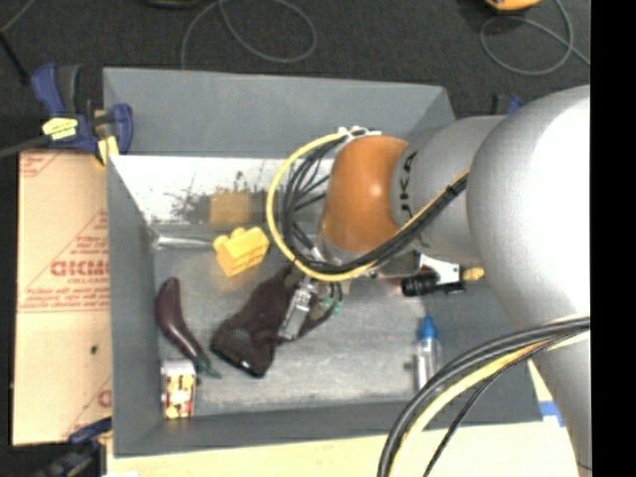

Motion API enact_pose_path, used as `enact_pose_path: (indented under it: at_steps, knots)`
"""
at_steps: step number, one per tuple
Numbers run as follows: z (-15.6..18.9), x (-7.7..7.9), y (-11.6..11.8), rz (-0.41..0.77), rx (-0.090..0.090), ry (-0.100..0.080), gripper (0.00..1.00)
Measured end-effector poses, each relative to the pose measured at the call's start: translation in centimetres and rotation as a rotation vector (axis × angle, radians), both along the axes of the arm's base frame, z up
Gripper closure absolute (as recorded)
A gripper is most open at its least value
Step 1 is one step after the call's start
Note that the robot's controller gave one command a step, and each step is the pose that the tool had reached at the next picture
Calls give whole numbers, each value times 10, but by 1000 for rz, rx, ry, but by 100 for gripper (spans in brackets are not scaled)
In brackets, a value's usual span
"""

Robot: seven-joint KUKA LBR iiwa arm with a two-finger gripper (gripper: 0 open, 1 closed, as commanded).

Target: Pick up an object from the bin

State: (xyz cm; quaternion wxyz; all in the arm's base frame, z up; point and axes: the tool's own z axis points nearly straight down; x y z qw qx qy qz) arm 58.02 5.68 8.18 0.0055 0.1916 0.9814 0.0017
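Silver arm (537,197), gripper (301,309) at upper right end of dark brown pouch (248,338), its opening impossible to tell.

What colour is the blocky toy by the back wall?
The block is yellow, in the camera view.

Pincer (299,313) over dark maroon item (246,334); yellow block (241,250) near, upper left

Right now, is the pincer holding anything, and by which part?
Cannot tell. The pincer is down at the upper right end of the dark brown floppy thing, but a grip isn't visible.
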Motion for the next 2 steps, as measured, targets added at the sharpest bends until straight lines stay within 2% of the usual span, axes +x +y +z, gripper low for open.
enact_pose_path:
  at_steps: [1,2]
  knots:
    - [-4,-49,1,-124,4,1,100]
    - [-4,-49,1,-124,4,1,100]
